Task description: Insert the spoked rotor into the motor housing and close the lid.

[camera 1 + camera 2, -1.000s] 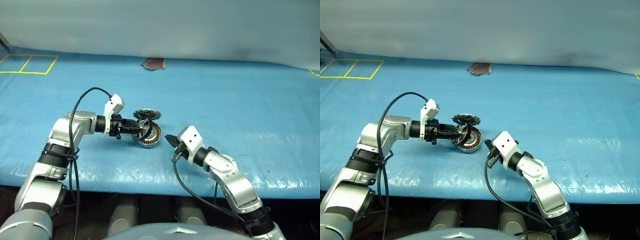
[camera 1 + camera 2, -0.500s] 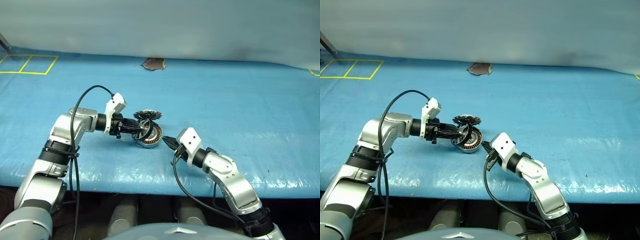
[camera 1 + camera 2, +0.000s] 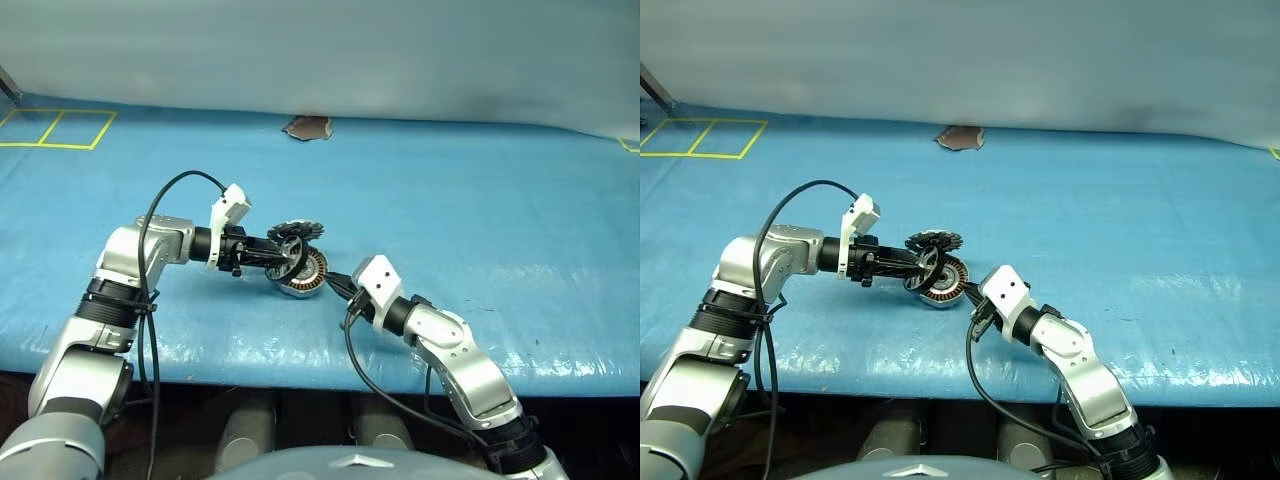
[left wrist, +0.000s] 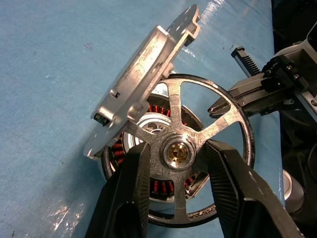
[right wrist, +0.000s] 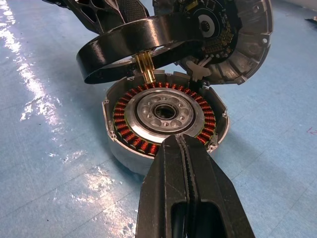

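Left hand (image 4: 176, 163) clamped on spoked rotor (image 4: 188, 148) at its hub, tilted just above motor housing (image 5: 163, 121) on blue surface (image 3: 480, 200), likely to line up the shaft; right hand (image 5: 185, 163) pressed together against the housing rim, apparently steadying it; lid (image 4: 143, 79) hinged open

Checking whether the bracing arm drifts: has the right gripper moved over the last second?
Yes. The right gripper moved toward the motor housing, closing the gap.

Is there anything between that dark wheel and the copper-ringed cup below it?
Only its brass shaft, between spoked rotor and motor housing, in the right wrist view.
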